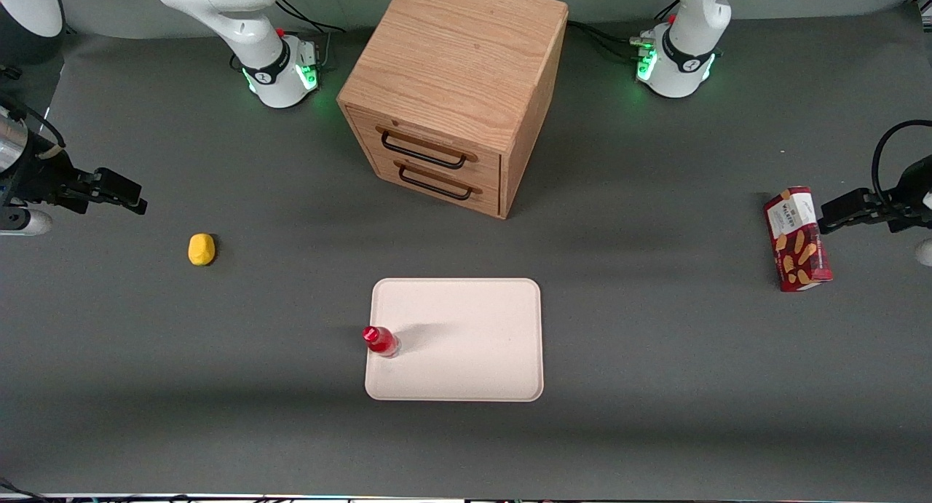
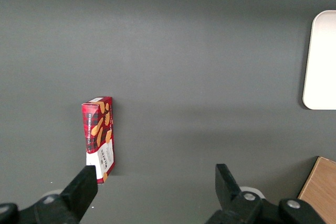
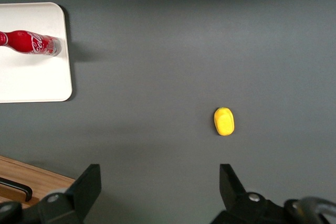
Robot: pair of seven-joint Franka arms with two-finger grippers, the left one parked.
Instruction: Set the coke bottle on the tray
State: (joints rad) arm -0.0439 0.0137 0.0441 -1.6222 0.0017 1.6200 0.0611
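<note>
The coke bottle (image 1: 380, 340), small and red with a red cap, stands upright on the pale cream-pink tray (image 1: 466, 343), close to the tray edge that faces the working arm's end of the table. The right wrist view also takes in the coke bottle (image 3: 32, 43) on the tray (image 3: 31, 82). My right gripper (image 1: 120, 191) hangs high over the table at the working arm's end, far from the tray, above and beside the yellow lump. The gripper (image 3: 159, 179) is open, with bare grey table between its fingers.
A yellow lemon-like lump (image 1: 202, 249) lies on the grey table near the gripper. A wooden two-drawer cabinet (image 1: 455, 88) stands farther from the camera than the tray. A red biscuit box (image 1: 797, 239) stands toward the parked arm's end.
</note>
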